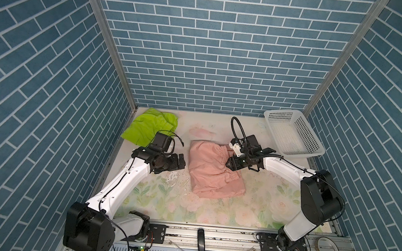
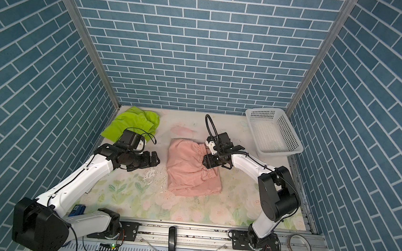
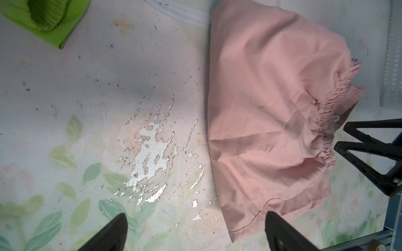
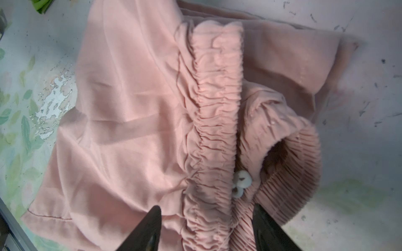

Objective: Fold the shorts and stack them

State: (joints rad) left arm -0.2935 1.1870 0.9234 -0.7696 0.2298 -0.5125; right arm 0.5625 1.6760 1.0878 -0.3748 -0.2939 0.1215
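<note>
pink shorts (image 1: 213,172) roughly folded mid-table; green shorts (image 1: 150,126) crumpled at far left. right gripper (image 4: 206,207) spread astride the waistband (image 4: 217,130), not pinching; left gripper (image 3: 195,215) wide apart, empty, just beside. risk: catching one layer only, undoing the fold. open table (image 1: 249,209) in front; basket (image 1: 283,112) near at far right.

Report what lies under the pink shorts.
The pink shorts lie on the floral table cover, which shows beside them. White drawstring ends peek from between the folded waistband layers. Anything beneath the fabric itself is covered and cannot be seen.
</note>
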